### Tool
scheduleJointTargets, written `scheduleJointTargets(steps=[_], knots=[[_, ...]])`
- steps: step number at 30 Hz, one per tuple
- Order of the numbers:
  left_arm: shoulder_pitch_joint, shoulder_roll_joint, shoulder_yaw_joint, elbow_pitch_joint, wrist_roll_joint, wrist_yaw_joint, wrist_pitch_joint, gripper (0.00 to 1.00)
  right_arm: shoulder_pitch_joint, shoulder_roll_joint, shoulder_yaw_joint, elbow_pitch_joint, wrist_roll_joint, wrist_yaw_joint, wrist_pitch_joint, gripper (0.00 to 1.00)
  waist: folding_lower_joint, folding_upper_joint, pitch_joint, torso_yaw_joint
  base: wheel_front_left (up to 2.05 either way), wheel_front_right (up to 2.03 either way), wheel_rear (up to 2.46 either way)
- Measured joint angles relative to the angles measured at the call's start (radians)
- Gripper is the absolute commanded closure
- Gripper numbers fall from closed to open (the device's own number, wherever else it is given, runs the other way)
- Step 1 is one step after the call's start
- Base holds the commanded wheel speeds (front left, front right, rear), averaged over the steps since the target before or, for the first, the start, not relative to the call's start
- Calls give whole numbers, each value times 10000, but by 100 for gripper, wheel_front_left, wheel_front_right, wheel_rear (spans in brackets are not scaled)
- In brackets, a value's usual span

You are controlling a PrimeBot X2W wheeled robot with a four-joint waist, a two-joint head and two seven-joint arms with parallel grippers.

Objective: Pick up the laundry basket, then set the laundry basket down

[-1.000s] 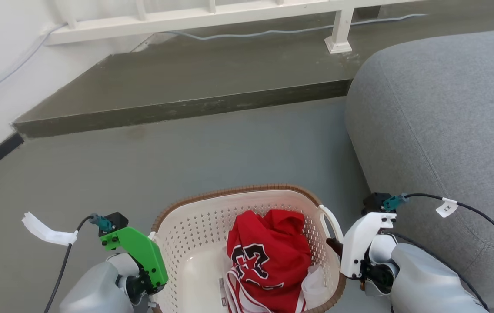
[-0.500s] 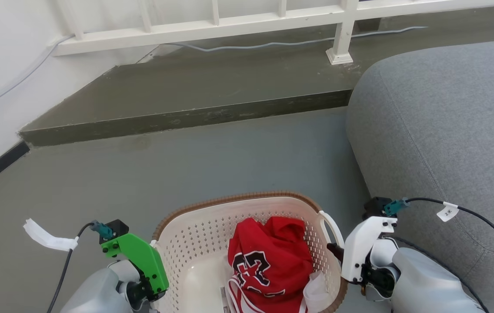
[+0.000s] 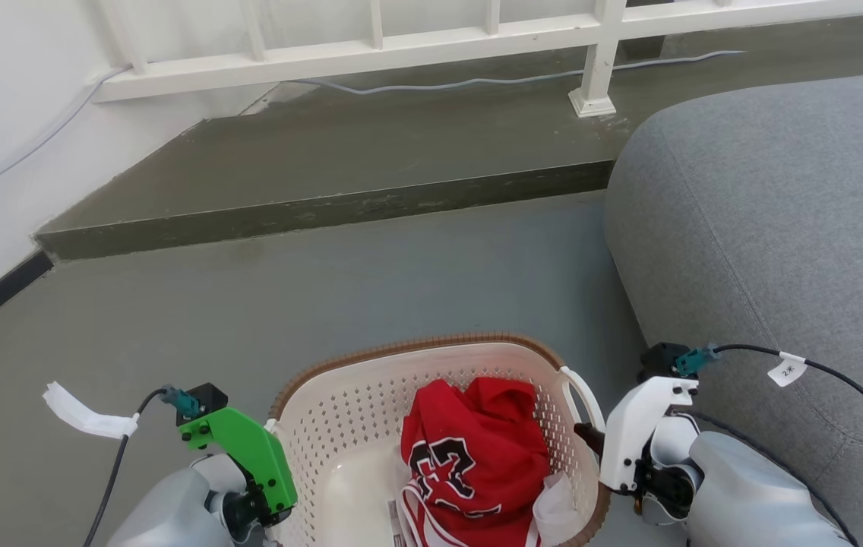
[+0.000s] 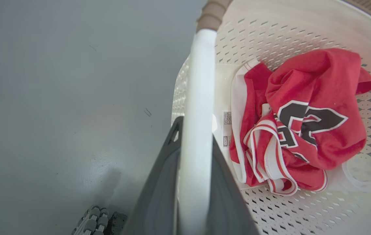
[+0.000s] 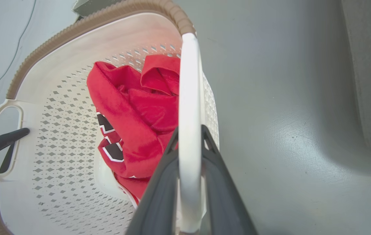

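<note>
Left gripper (image 4: 194, 130): both dark fingers clamped on the white loop handle (image 4: 198, 81) on the left side of the laundry basket (image 3: 340, 410). Right gripper (image 5: 189, 130): likewise closed on the opposite handle (image 5: 189, 81), one finger on each side of the loop. Basket position: low centre in the head view, between the two wrists, over grey floor (image 3: 325, 281); contact with the floor cannot be told. Brown rim (image 3: 409, 346) faces up. Contents: crumpled red jersey (image 3: 477, 456) with black-and-white numerals, toward the right half. Grey sofa (image 3: 766, 213) is just beside the right arm.
</note>
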Motion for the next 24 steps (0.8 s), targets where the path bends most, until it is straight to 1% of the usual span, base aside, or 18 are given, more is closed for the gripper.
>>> scheduleJointTargets(steps=[6, 24], knots=[[6, 0, -40, -8, -71, 73, 8, 100, 0, -4, 61, -8, 50, 0, 0, 100, 0, 0, -13, -9, 0, 0, 0], [24, 2, -127, -61, -176, 90, 8, 100, 5, -58, 198, -104, 259, 0, 0, 100, 0, 0, -5, 24, 0, 0, 0]])
